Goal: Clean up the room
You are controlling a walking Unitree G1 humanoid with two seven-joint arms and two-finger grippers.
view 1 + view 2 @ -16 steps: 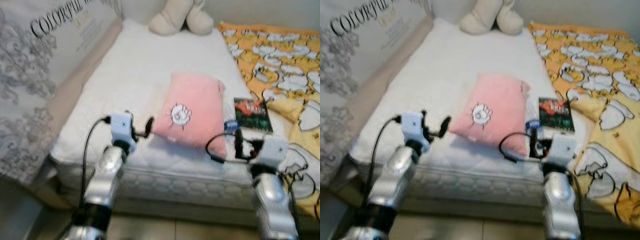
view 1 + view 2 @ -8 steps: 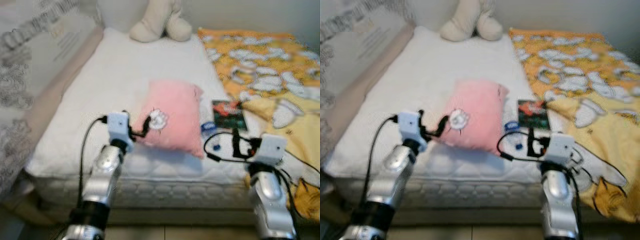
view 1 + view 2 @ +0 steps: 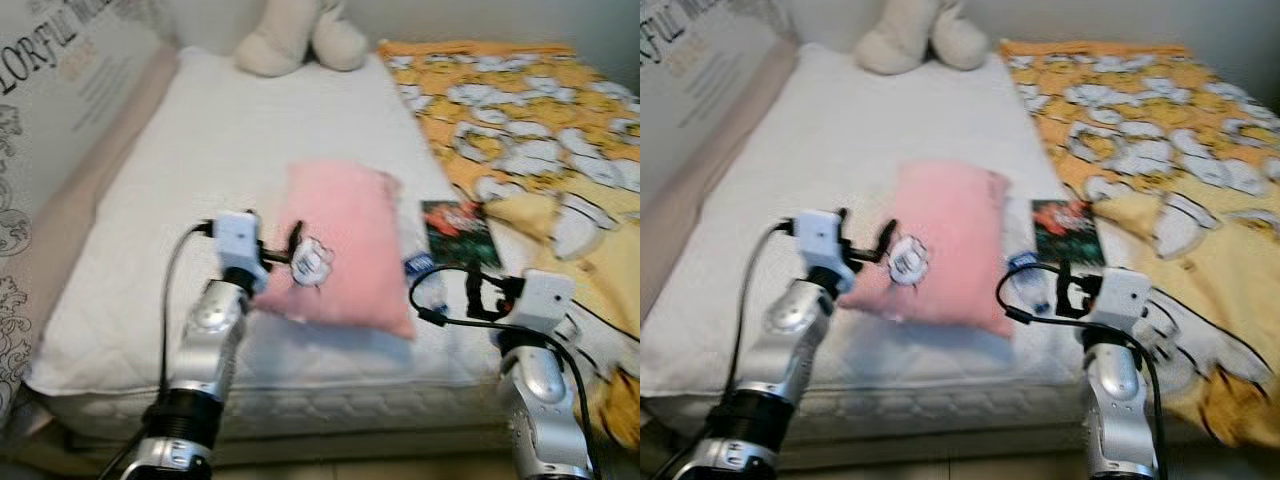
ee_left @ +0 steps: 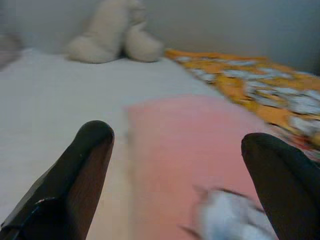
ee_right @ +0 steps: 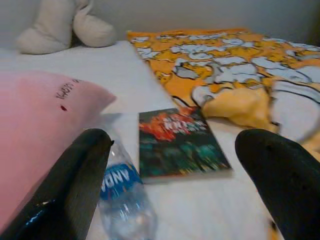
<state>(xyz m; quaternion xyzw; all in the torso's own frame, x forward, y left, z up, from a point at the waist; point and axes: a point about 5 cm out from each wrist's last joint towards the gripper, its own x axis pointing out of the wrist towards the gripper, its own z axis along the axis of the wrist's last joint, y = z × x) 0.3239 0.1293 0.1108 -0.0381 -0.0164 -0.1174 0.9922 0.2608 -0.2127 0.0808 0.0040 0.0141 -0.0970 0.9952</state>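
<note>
A pink pillow [image 3: 352,245] with a white emblem [image 3: 311,262] lies across the white mattress [image 3: 250,130]. My left gripper [image 3: 290,248] is open at the pillow's near-left edge, beside the emblem; in the left wrist view its fingers [image 4: 87,165] stand wide apart with the pillow [image 4: 200,145] between and ahead of them. Right of the pillow lie a clear water bottle [image 5: 122,195] with a blue label and a dark book [image 5: 180,142]. My right gripper [image 3: 478,287] is open just short of the bottle [image 3: 420,270] and book [image 3: 458,233], holding nothing.
A cream plush toy [image 3: 295,35] sits at the head of the bed. An orange patterned blanket [image 3: 530,110] covers the bed's right side and hangs over the near edge. A printed wall panel [image 3: 60,80] runs along the left.
The whole view has shifted as the camera moved. My left gripper, earlier just left of the pillow, now reaches over its edge by the emblem. The right gripper stays near the bottle.
</note>
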